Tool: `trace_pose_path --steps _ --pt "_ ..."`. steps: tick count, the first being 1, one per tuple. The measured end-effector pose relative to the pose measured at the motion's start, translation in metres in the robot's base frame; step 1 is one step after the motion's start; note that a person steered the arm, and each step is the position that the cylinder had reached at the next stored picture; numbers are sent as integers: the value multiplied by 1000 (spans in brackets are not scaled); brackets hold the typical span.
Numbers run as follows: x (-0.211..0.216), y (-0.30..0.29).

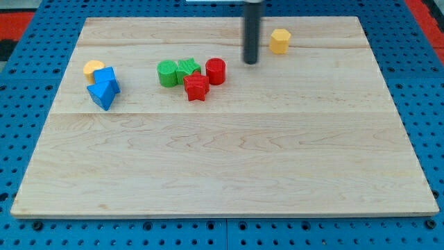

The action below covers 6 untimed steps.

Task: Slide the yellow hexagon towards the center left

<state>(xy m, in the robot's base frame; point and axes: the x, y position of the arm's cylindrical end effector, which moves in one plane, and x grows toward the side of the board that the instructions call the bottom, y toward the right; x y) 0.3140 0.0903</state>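
The yellow hexagon (279, 40) sits near the view's top, right of the middle, on the wooden board (229, 160). My tip (250, 62) is a dark rod coming down from the top edge. It ends a short way to the left of the hexagon and slightly below it, with a small gap between them.
A red cylinder (216, 71), a red star (196, 87), a green star-like block (187, 69) and a green cylinder (167, 73) cluster left of my tip. Two blue blocks (104, 87) and a yellow-orange block (94, 67) lie at the left. Blue pegboard surrounds the board.
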Motion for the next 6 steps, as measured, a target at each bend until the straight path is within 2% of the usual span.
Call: trace_pose_path --steps 1,2,3,4,5,6 --pt "3 68" --pt "-22 106" --pt "-62 109" --pt "-63 25" --pt "-63 -8" --pt "-36 31"
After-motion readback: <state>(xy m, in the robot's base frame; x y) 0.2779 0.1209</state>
